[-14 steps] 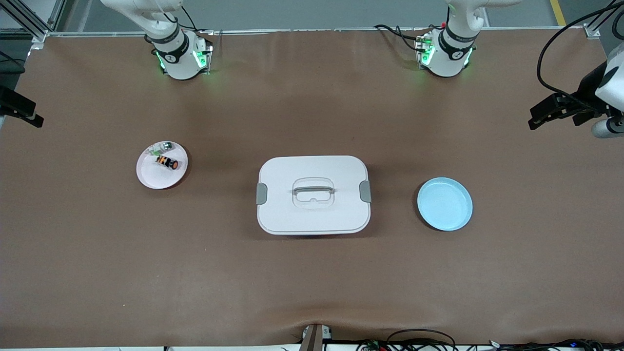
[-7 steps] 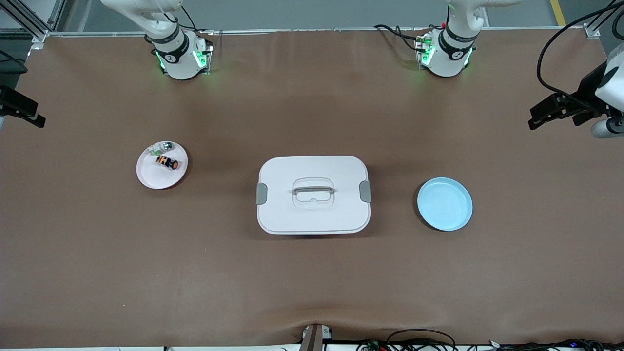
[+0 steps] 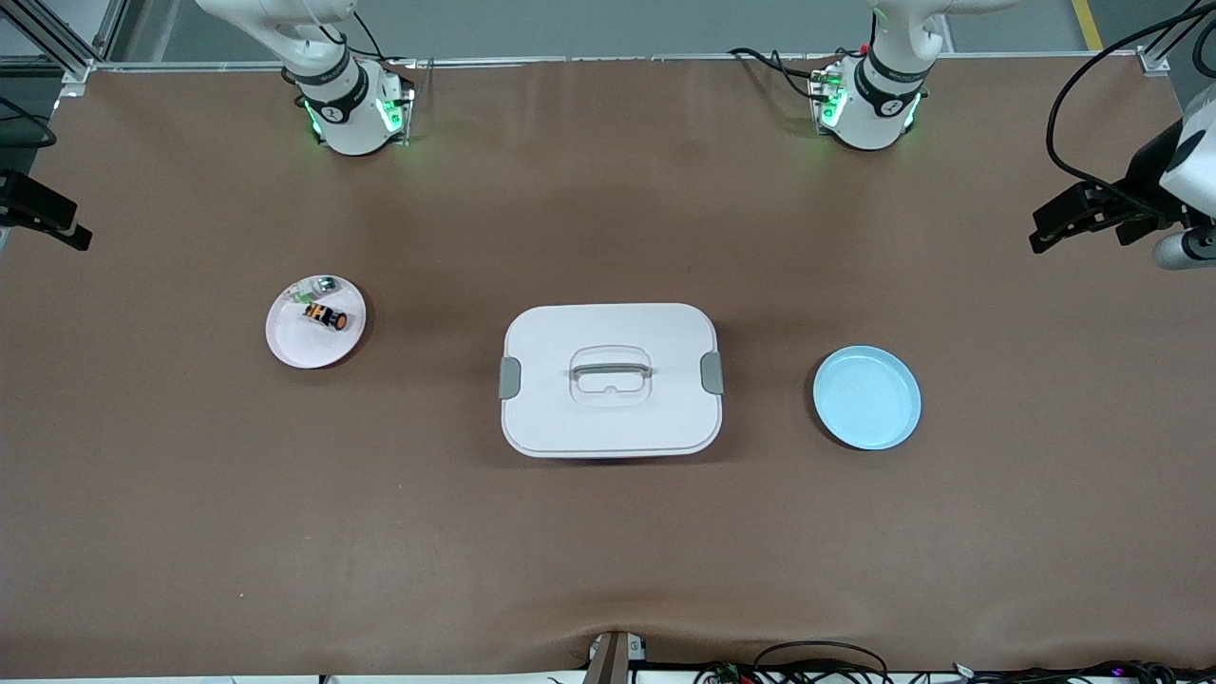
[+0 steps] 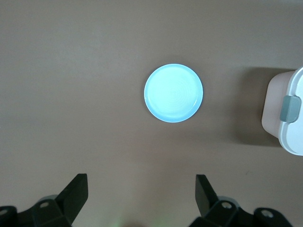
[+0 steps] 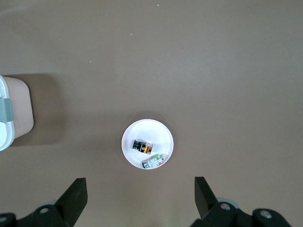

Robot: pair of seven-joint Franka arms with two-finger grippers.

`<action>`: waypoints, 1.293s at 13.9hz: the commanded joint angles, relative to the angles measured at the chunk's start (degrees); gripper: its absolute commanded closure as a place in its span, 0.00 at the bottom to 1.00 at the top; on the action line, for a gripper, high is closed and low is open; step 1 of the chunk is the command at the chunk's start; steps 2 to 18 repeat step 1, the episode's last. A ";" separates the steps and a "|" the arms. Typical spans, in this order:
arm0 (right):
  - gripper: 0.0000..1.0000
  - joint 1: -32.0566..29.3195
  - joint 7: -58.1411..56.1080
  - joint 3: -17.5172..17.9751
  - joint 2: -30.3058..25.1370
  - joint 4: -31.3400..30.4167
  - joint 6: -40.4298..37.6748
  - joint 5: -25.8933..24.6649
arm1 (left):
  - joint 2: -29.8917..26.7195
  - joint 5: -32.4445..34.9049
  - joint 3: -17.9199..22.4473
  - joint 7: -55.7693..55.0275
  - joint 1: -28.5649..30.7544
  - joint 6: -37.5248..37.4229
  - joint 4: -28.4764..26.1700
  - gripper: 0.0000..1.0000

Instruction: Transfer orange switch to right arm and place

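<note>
The orange switch (image 3: 324, 316) (image 5: 143, 147) lies on a small white plate (image 3: 296, 346) (image 5: 130, 135) toward the right arm's end of the table, next to a green-and-silver part (image 3: 319, 284) (image 5: 154, 161). My right gripper (image 5: 139, 190) hangs open and empty high over the bare mat beside that plate. In the front view only one of its black fingers (image 3: 57, 226) shows. My left gripper (image 3: 1081, 236) (image 4: 140, 189) is also open and empty. It hangs high over the mat beside the blue plate (image 3: 866, 397) (image 4: 173, 93).
A white lidded box (image 3: 608, 418) with grey latches and a recessed handle sits in the middle of the table, between the two plates. Its corner shows in both wrist views. Both arm bases (image 3: 351, 109) (image 3: 869, 104) stand along the table's edge farthest from the front camera.
The right gripper's black finger has crept slightly farther into the front view. The plates, the box and the left gripper have not moved.
</note>
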 commanded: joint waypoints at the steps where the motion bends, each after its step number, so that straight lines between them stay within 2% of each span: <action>1: 0.00 0.06 1.59 0.34 -0.32 0.44 -0.19 0.18 | 0.60 -0.72 -0.25 0.85 0.46 -1.27 1.49 0.00; 18: 0.00 0.06 1.59 0.34 -0.32 0.44 -0.19 0.18 | 0.60 -0.72 -0.25 0.85 0.46 -1.27 1.49 0.00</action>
